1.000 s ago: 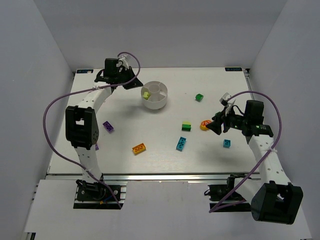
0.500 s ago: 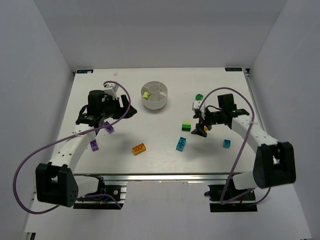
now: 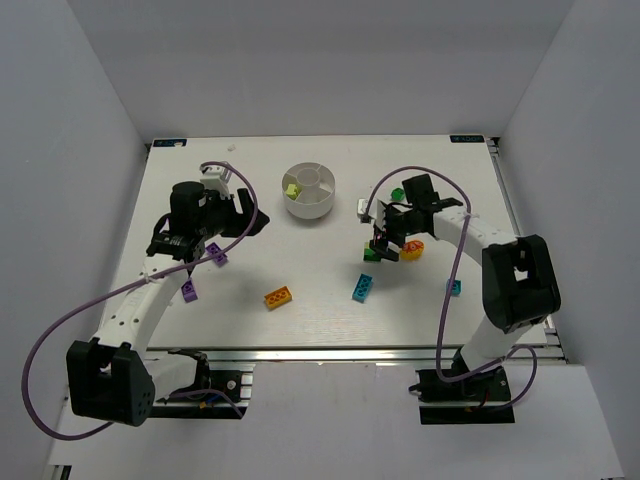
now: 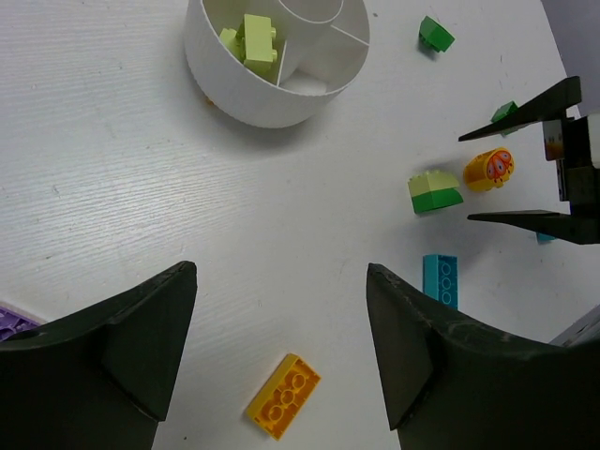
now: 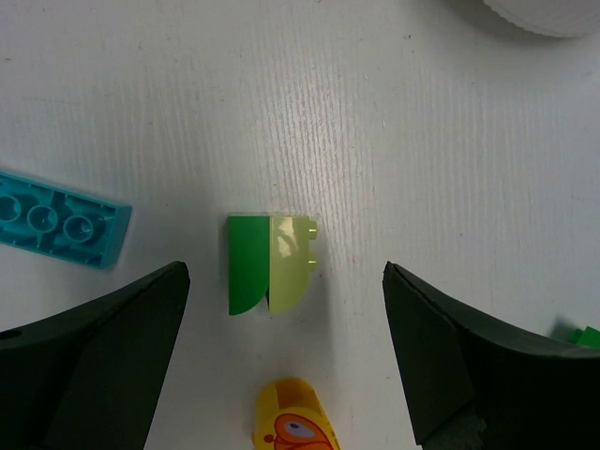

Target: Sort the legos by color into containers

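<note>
A white tabletop (image 3: pixel 330 150), boxed in by pale grey walls, carries the scattered bricks. The right jaws stand spread wide over a green-and-lime brick (image 5: pixel 251 264), which lies flat between them and touches neither. How high they sit above it cannot be told. Half a second ago these jaws hung just to the right, over the round yellow-orange piece (image 5: pixel 293 427). That piece now lies uncovered just beside the brick. A second ago the same arm was folded back near the right edge. A long cyan brick (image 5: pixel 62 231) lies near, toward the arm bases. A small cyan brick (image 3: pixel 455 287) lies farther right, and a dark green brick (image 3: pixel 398 194) lies beyond the wrist.

The left jaws are likewise spread and hold nothing. They hang above bare tabletop on the left half, facing the white bowl (image 4: pixel 272 98). They have barely moved in the last half second; a second ago that arm reached to the far edge beside the bowl. Lime bricks (image 4: pixel 251 42) lie in one wedge of the bowl, as before. An orange brick (image 4: pixel 283 409) lies near these jaws, a purple brick (image 3: pixel 216 253) lies by the left wrist, and a second purple brick (image 3: pixel 187 290) lies nearer the bases. None of the loose bricks has shifted.
</note>
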`<state>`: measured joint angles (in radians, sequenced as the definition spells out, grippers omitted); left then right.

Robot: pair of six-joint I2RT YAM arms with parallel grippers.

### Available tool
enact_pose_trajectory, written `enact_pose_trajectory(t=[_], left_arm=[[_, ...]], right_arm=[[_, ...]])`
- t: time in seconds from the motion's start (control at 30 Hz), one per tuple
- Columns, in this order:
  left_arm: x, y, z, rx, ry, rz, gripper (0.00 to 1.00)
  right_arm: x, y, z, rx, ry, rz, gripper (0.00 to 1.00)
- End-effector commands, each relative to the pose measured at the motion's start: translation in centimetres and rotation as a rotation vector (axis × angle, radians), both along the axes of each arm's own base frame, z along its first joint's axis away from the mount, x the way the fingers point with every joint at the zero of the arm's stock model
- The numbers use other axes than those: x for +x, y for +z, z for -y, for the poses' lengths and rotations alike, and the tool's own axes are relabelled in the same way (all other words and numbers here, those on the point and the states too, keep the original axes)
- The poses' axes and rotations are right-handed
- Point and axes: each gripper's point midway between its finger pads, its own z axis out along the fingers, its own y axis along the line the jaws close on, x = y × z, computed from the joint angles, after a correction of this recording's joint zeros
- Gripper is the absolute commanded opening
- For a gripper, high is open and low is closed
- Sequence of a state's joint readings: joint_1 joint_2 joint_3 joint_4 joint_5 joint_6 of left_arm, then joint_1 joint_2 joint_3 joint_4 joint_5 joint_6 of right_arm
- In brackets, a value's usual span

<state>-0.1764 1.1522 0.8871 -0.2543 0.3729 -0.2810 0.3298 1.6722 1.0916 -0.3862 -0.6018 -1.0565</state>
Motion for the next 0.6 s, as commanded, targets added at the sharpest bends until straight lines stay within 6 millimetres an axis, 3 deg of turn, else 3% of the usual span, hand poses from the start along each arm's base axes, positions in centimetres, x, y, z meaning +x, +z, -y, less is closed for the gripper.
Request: enact_pose_trajectory(t=[0.0, 0.2, 0.57], left_arm=[[-0.1, 1.7, -0.1, -0.001, 0.001, 0.060, 0.83], [-0.2, 1.7, 0.4, -0.019, -0.022, 0.052, 0.83], [-0.5, 1.4, 1.3, -0.053, -0.070, 0.038, 0.83]], right_arm=[[0.8, 0.2, -0.5, -0.022, 0.041, 0.015, 0.89], [0.1, -0.8, -0.9, -0.027, 0.070, -0.032, 0.89], [0.9, -3.3, -0.8, -0.090, 0.059, -0.054, 0.85]])
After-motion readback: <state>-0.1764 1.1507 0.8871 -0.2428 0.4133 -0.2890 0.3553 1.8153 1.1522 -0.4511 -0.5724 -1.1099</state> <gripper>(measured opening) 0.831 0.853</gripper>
